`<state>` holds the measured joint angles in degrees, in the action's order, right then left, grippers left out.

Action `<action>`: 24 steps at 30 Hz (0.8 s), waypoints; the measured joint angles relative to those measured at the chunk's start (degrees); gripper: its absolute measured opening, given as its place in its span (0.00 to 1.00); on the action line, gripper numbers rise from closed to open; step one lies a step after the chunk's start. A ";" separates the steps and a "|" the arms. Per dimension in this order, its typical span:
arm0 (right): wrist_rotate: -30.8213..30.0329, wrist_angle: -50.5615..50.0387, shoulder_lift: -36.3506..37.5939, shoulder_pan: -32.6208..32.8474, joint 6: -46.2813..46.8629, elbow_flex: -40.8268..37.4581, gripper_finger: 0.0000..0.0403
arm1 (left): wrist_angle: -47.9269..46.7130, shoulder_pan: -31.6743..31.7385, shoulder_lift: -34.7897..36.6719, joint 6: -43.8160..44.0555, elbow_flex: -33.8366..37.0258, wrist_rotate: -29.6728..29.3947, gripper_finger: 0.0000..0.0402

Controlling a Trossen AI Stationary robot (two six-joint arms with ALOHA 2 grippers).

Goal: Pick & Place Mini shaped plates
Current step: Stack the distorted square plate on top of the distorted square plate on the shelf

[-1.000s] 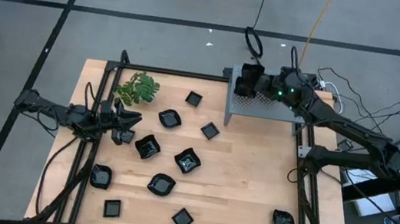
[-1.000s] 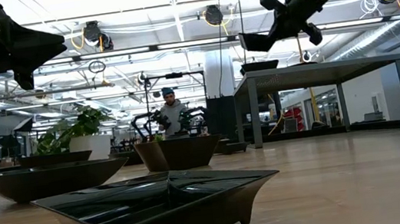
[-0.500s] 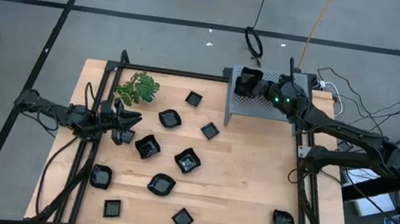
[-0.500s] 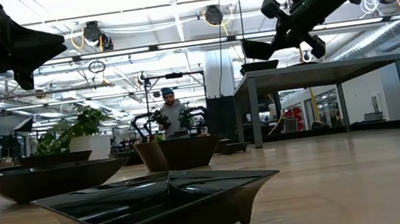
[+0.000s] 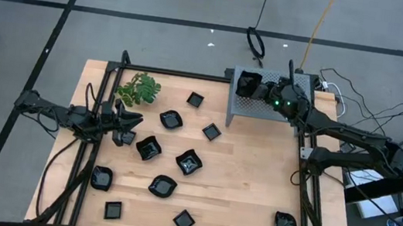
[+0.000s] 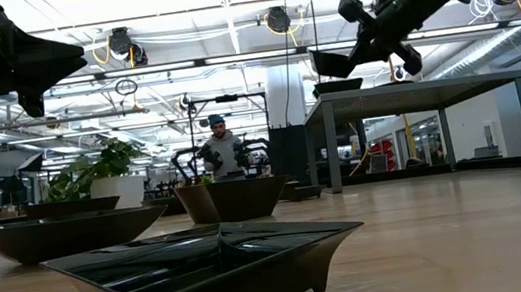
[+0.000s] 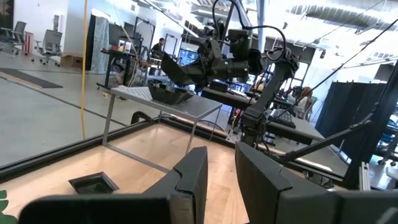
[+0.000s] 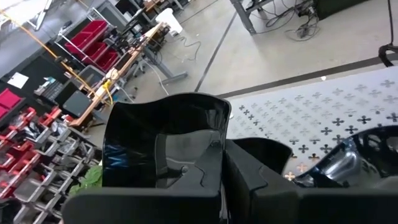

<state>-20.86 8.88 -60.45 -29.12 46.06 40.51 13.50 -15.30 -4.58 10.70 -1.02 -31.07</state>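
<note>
High view, from left to right: your left gripper (image 5: 128, 124) hung idle at the table's left edge beside the green leafy sprig (image 5: 138, 89). Its fingers stood slightly parted on nothing, as the left wrist view showed a bare gap between them. A rounded glossy black mini dish (image 5: 148, 148) lay just beside it, with the other black plates scattered over the pale wooden table (image 5: 247, 181), so that arm was the nearer one for those.

Farther right, your right gripper (image 5: 255, 85) reached over the grey perforated metal box (image 5: 269, 106) at the table's far right corner. Its fingers were clamped on the rim of a square glossy black mini plate (image 8: 163, 147). The plate stuck out ahead of the fingertips, tilted up on edge, its hollow face turned back toward the wrist camera. Being square, it had no real long axis. It hung directly above the box's patterned floor, beside a black dish (image 8: 367, 158) already lying there, so the release looked like a short drop downward.
</note>
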 joint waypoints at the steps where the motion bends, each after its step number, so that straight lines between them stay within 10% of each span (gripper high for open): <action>1: -0.01 -0.54 0.00 0.00 0.59 0.00 0.00 | 0.00 0.01 0.02 0.01 -0.01 0.00 0.21; 24: 0.11 -2.47 0.00 0.00 2.80 -0.02 0.00 | 0.00 0.01 0.02 0.02 0.00 0.00 0.21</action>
<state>-20.75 6.41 -60.45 -29.12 48.86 40.49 13.50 -15.29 -4.56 10.72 -1.02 -31.07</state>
